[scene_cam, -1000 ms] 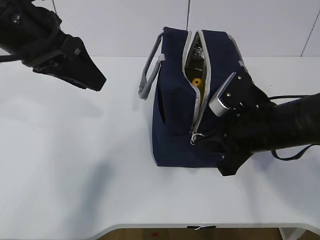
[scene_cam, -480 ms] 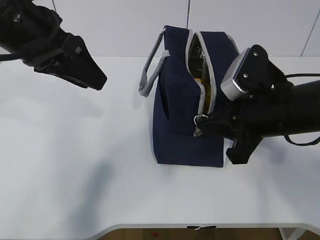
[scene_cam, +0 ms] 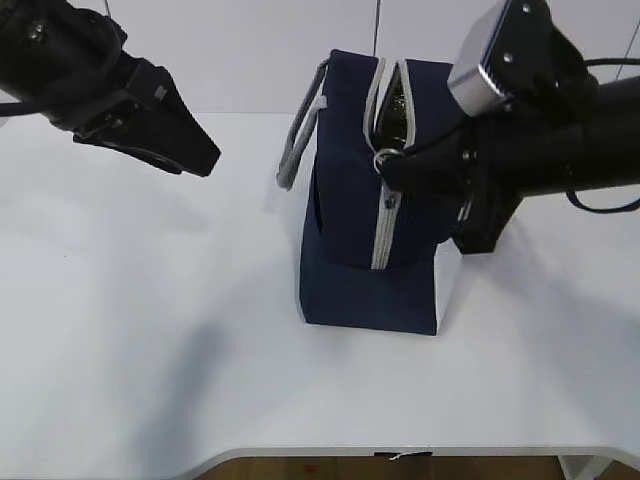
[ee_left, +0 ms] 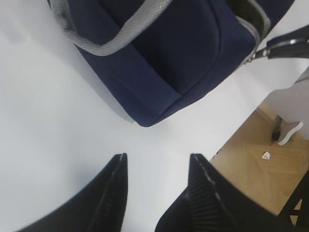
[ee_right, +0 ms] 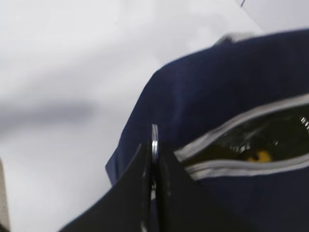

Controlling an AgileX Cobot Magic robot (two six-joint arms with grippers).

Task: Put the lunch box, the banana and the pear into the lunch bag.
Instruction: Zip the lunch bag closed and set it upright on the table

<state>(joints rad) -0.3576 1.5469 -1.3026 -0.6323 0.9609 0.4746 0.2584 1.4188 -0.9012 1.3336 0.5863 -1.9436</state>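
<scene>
Exterior view: the left gripper (scene_cam: 205, 160) is hovering over the table (scene_cam: 150, 330), fingers apart and empty, well left of the lunch bag (scene_cam: 350, 250). The right gripper (scene_cam: 392, 168) is pinching the ring pull (scene_cam: 384, 160), jaws clamped on it. Judging by the slack fabric, the unbraced bag risks lifting or tipping, or the ring slipping free.
</scene>
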